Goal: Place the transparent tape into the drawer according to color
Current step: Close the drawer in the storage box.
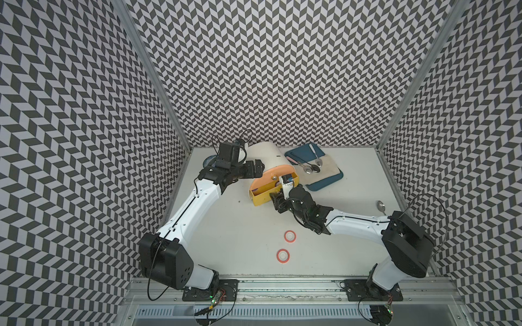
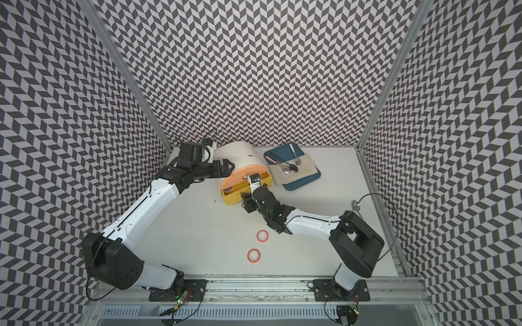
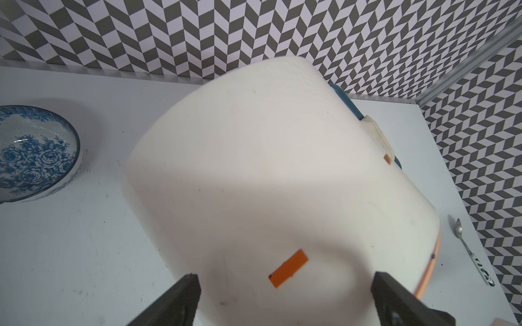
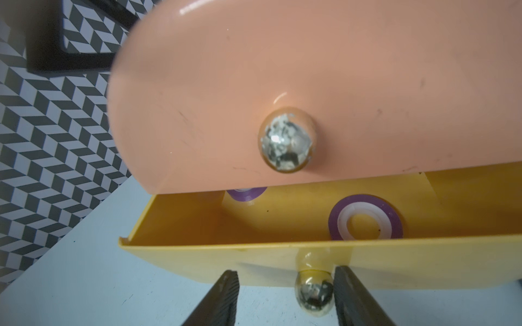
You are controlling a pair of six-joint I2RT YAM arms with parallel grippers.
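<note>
One big white drawer box (image 1: 268,158) has its yellow drawer (image 1: 261,199) pulled out in front. The left claw (image 1: 255,168) is spread wide beside the box. The right claw (image 4: 285,271) is spread around the drawer's knob (image 4: 313,293). Two purple tape rings (image 4: 339,218) (image 4: 245,194) lie in that drawer; two red tape rings (image 1: 286,236) (image 1: 279,256) lie well in front of the box.

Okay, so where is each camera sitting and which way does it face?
Both top views: high above the front rail, looking down and back over the table; left arm and right arm show fully.
Left wrist: on the left arm, facing the white cabinet, bowl beside; left claw spread wide.
Right wrist: on the right arm, facing the open yellow drawer holding purple tape, below the pink drawer; right claw straddles the yellow drawer's knob.
Shared: top and right wrist views show both drawers; top and left wrist, the cabinet.
</note>
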